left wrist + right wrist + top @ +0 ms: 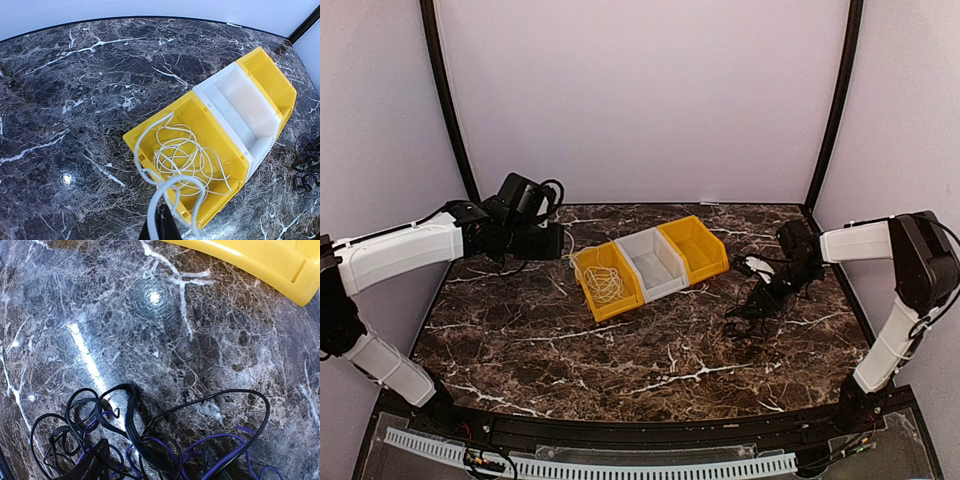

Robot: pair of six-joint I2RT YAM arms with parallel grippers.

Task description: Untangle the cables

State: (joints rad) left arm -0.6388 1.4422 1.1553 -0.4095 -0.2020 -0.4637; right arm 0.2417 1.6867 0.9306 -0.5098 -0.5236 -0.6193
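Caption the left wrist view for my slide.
White cable coiled in a yellow bin, one loop raised over its rim toward the left gripper.

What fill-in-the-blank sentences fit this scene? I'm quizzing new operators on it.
The white cable lies coiled in a ___ bin. The middle bin of the row is ___. The black cables lie tangled on the marble table nearest the ___ arm.
Missing: yellow; white; right.
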